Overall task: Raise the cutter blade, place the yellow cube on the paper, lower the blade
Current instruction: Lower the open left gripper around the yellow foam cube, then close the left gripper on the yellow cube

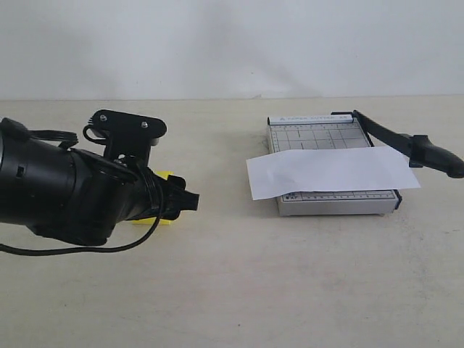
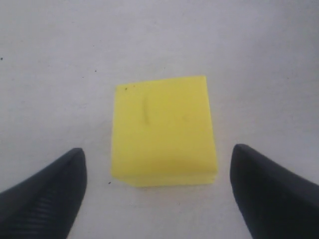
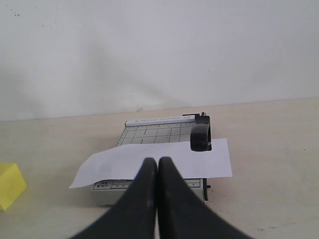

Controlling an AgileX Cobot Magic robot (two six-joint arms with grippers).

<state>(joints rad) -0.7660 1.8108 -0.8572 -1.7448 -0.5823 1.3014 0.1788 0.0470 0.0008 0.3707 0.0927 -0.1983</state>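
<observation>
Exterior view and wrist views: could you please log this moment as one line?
left end effector open astride yellow cube, not touching | right end effector shut | blade raised | paper across cutter base

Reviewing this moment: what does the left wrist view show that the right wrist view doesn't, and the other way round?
Only the left wrist view shows the left gripper, its jaws open on either side of the yellow cube and not touching it.

Only the right wrist view shows the right gripper, its jaws shut on nothing. Beyond it are the paper lying across the cutter base, and the cutter blade.

Both show the yellow cube resting on the table. The right wrist view shows only part of it.
</observation>
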